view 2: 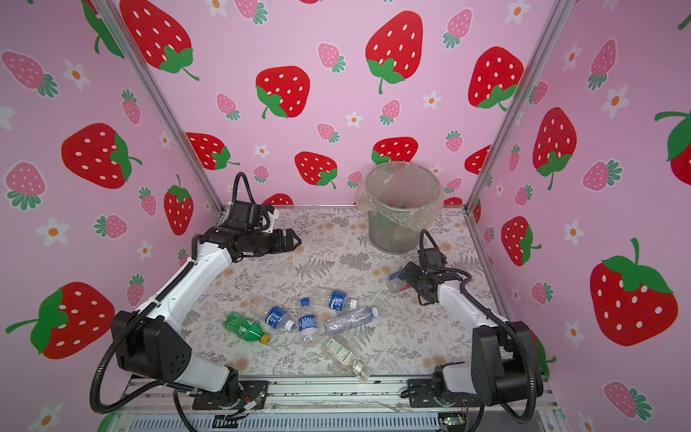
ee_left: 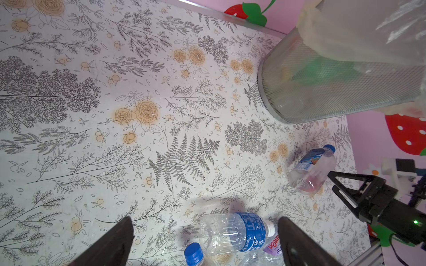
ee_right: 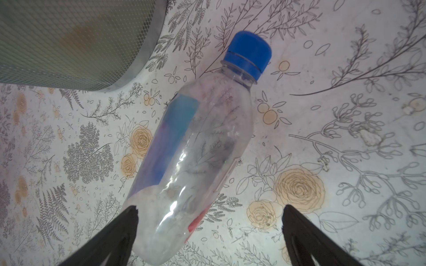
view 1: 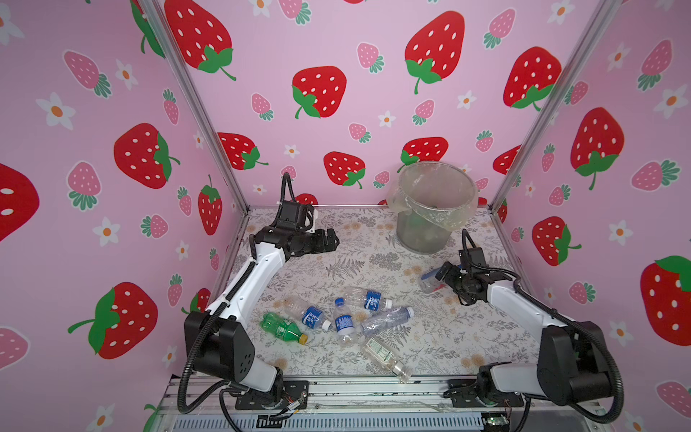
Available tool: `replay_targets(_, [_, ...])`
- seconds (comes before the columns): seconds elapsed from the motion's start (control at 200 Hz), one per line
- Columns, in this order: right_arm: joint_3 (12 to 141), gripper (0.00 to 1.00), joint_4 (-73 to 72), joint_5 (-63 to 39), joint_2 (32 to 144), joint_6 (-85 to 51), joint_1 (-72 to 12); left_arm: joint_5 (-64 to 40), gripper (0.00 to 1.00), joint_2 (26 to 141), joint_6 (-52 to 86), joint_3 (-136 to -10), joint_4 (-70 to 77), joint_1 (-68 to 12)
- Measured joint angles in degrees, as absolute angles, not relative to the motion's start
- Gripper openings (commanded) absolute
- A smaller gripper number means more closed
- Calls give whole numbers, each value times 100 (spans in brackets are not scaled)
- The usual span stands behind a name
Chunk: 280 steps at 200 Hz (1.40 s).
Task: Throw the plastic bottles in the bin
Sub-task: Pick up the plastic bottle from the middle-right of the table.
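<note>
The left gripper hangs open and empty above the tabletop. The other bottles lie loose below and behind it, toward its own base. The right gripper is by far the nearer to the blue-capped bottle: its jaws stand wide and hold nothing. The bottle lies flat straight ahead of it, base between the jaws, cap pointing away. The long axis runs roughly along the gripper's reach, a little skewed, so the base sits close against one finger and well clear of its mate. The bin stands just beyond the cap, off to one side. I judge the next move wants a small sideways shift, then closing across the body
</note>
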<state>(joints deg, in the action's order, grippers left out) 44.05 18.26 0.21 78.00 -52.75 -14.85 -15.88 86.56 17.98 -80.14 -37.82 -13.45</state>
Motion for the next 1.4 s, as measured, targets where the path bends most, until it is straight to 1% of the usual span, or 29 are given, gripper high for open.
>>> replay_targets(0.54, [4827,99,1350,89,8770,-5485,-1485,-1588,99,8656,1798,-8020,-3785,-1345])
replay_targets(0.79, [4827,99,1146,110,8949,-5498,-1487,-1588,99,8656,1798,-8020,-3782,-1345])
replay_targets(0.855, [4810,95,1076,143,8952,-5500,-1487,-1588,99,8656,1798,-8020,-3785,-1345])
replay_targets(0.901, [4797,95,1024,161,8952,-5500,-1487,-1588,99,8656,1798,-8020,-3785,-1345])
replay_targets(0.986, [4792,91,980,172,8986,-5518,-1490,-1588,99,8656,1796,-8020,-3785,-1345])
replay_targets(1.036, [4792,87,950,172,9039,-5496,-1490,-1590,99,8656,1798,-8020,-3785,-1345])
replay_targets(1.086, [4792,86,913,163,9100,-5509,-1490,-1590,99,8656,1798,-8020,-3785,-1345])
replay_targets(1.196, [4790,81,891,150,9203,-5468,-1490,-1588,99,8656,1796,-8020,-3785,-1345])
replay_targets(1.221, [4786,79,888,145,9218,-5463,-1490,-1588,99,8656,1796,-8020,-3785,-1345])
replay_targets(1.246, [4777,75,891,141,9227,-5443,-1490,-1588,99,8656,1796,-8020,-3785,-1345])
replay_targets(1.371, [4722,72,869,139,9192,-5395,-1490,-1590,99,8656,1798,-8020,-3785,-1345])
replay_targets(1.401, [4694,69,864,141,9164,-5382,-1490,-1590,99,8656,1798,-8020,-3787,-1345])
